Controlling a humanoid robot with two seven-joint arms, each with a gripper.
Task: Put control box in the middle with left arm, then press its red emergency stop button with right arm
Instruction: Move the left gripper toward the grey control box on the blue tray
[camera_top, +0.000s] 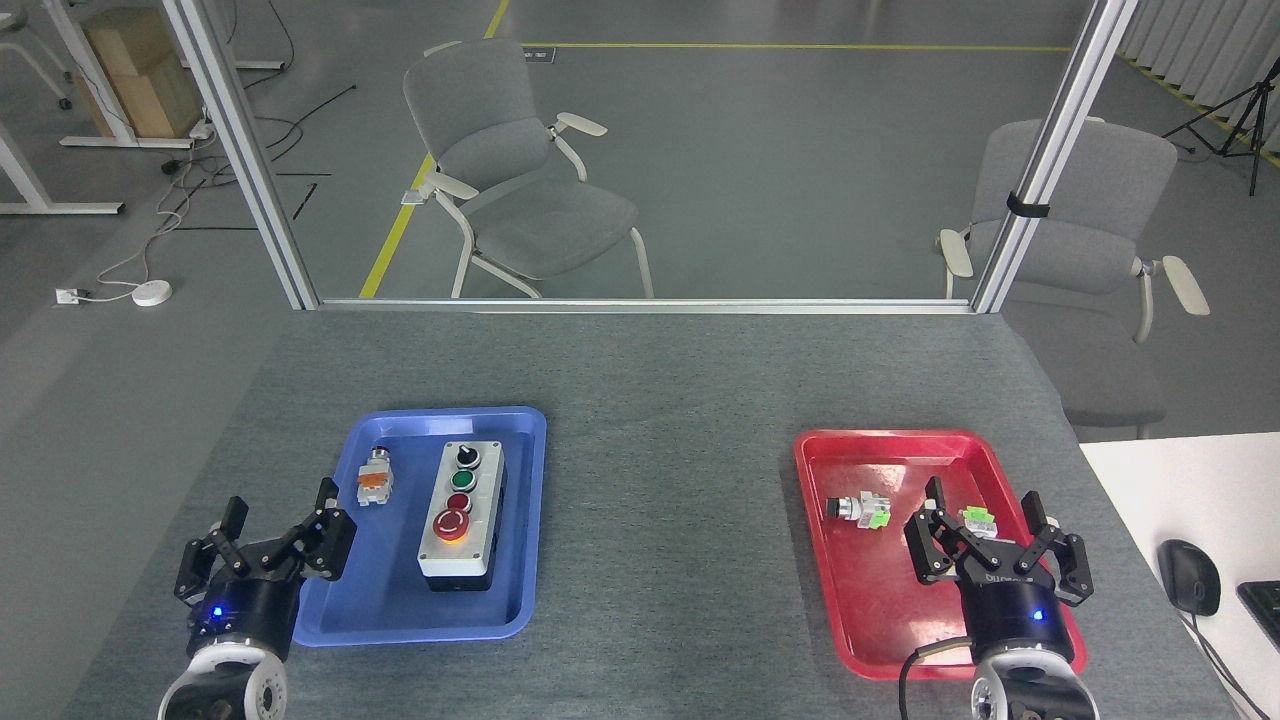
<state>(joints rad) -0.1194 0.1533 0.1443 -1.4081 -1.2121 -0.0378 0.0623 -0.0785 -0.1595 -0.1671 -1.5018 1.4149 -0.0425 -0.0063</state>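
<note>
Control box (461, 520): grey lid, black base, in blue tray (520, 610); both claws spread.

The control box (461, 520) at lower left has a light-grey lid over a black base, with a black knob, green button, small red button and red emergency stop button (450, 523) ringed yellow. It sits in a blue tray (520, 600); a red tray (850, 600) lies lower right on the grey felt surface (670, 480).
</note>
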